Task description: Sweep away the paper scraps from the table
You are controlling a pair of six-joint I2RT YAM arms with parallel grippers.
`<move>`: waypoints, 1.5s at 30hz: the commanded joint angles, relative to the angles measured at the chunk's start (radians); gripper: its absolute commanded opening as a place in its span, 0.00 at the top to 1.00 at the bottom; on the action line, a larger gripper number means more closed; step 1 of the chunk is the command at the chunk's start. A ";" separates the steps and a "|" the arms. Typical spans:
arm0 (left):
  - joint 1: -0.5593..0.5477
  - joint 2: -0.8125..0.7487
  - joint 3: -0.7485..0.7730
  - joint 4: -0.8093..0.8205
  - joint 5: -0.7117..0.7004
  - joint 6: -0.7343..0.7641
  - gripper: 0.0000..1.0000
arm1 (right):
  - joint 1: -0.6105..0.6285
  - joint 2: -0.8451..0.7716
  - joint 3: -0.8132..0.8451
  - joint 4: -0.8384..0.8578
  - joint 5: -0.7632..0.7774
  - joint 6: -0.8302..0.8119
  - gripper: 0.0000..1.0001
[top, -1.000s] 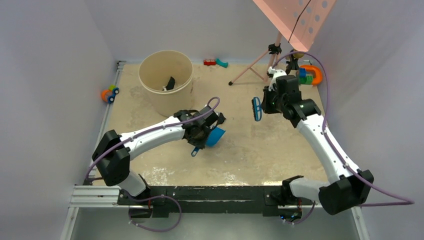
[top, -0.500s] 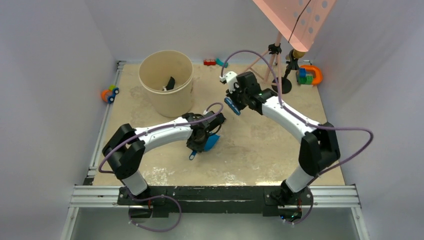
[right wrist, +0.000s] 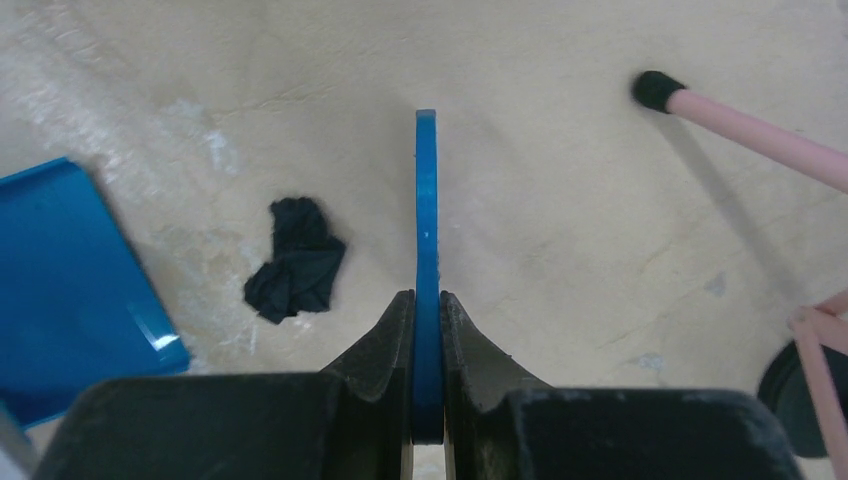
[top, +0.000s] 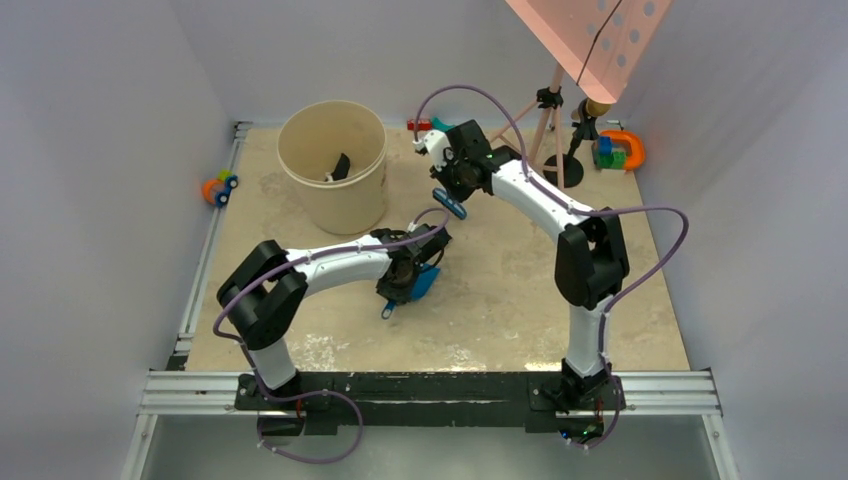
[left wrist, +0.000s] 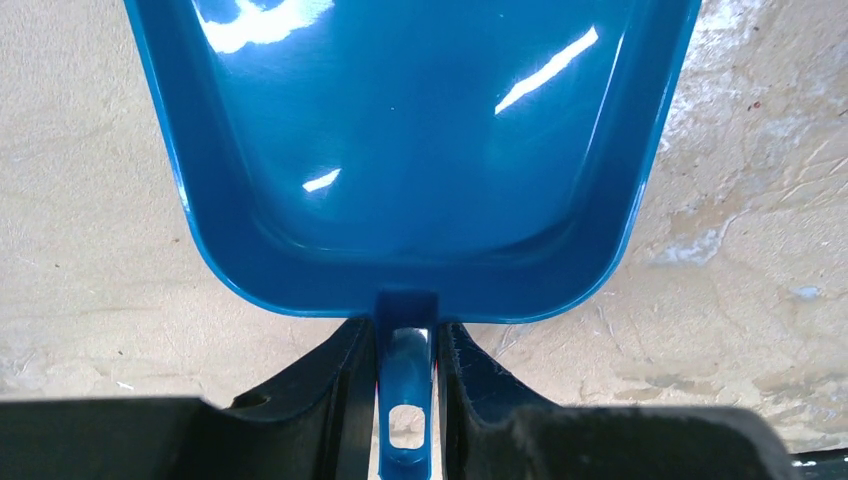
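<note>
One black paper scrap (right wrist: 297, 258) lies on the beige table (top: 520, 300), just beyond the front lip of a blue dustpan (left wrist: 410, 150). My left gripper (left wrist: 408, 330) is shut on the dustpan's handle (left wrist: 406, 390), and the pan sits low at mid-table (top: 427, 283). My right gripper (right wrist: 427, 298) is shut on a blue hand brush (right wrist: 426, 200), seen edge-on, which hangs above the table just right of the scrap. From above, the brush (top: 450, 204) is behind the scrap (top: 443, 238) and the dustpan. No other scraps show on the table.
A tall beige bucket (top: 333, 160) stands back left with dark and white bits inside. A pink tripod (top: 510, 125) stands at the back, one foot (right wrist: 655, 90) close to the brush. Plastic toys lie at the left edge (top: 220, 188), back middle (top: 430, 125) and back right (top: 615, 150).
My right arm has swung left from the back right to the back middle, carrying the brush close to the black scrap. The left arm has lowered the dustpan.
</note>
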 commanded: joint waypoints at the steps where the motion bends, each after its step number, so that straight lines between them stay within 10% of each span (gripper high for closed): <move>1: 0.001 0.012 0.001 0.052 -0.022 0.015 1.00 | 0.021 0.016 0.064 -0.141 -0.153 -0.029 1.00; 19: -0.001 -0.005 -0.019 0.110 -0.039 0.039 1.00 | -0.104 -0.158 -0.007 -0.272 -0.629 0.151 1.00; 31: 0.000 -0.142 0.037 -0.045 0.018 0.036 1.00 | -0.198 -0.497 -0.307 0.070 -0.202 0.461 1.00; 45: 0.232 -0.248 0.567 -0.430 0.345 0.135 1.00 | -0.198 -0.816 -0.580 0.156 0.060 0.548 1.00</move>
